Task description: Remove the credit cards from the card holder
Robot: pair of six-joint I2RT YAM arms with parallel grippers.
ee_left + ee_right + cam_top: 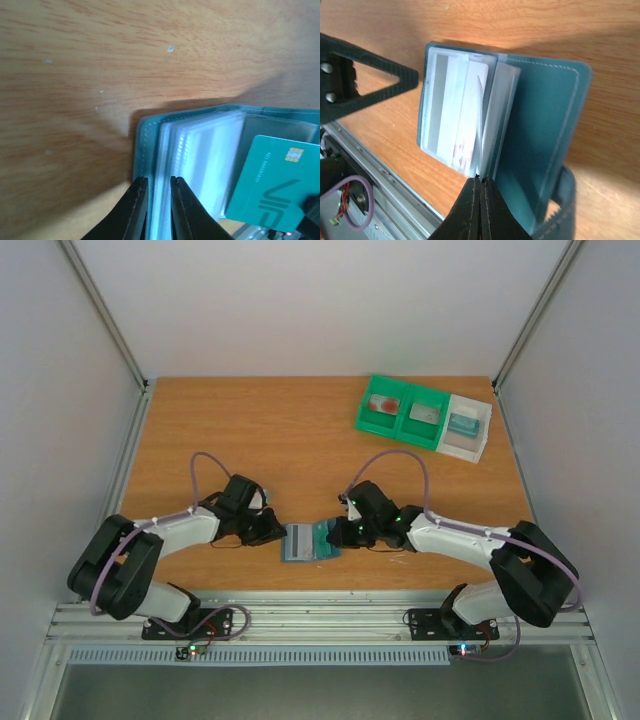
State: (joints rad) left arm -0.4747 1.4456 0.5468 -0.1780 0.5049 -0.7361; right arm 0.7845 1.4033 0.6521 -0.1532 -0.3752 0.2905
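The card holder (pixel 298 543) lies open near the table's front edge, a teal-blue wallet (pixel 149 131) with a stack of clear sleeves. My left gripper (pixel 283 533) is at its left edge, jaws (pixel 159 181) nearly closed around the sleeve stack's edge. My right gripper (pixel 338 530) is at the wallet's right side, jaws (pixel 480 179) pressed together on a thin edge. A teal chip card (pixel 270 185) stands tilted over the wallet's right half, its corner at my right fingertips (pixel 311 212). A pale credit card with pinkish marks (pixel 462 150) sits in a sleeve.
A green two-compartment tray (pixel 403 430) and a white tray (pixel 478 445) stand at the back right, holding a red card (pixel 384 403), a grey piece (pixel 426 413) and a teal piece (pixel 462 423). A metal rail (pixel 320 618) runs along the front edge.
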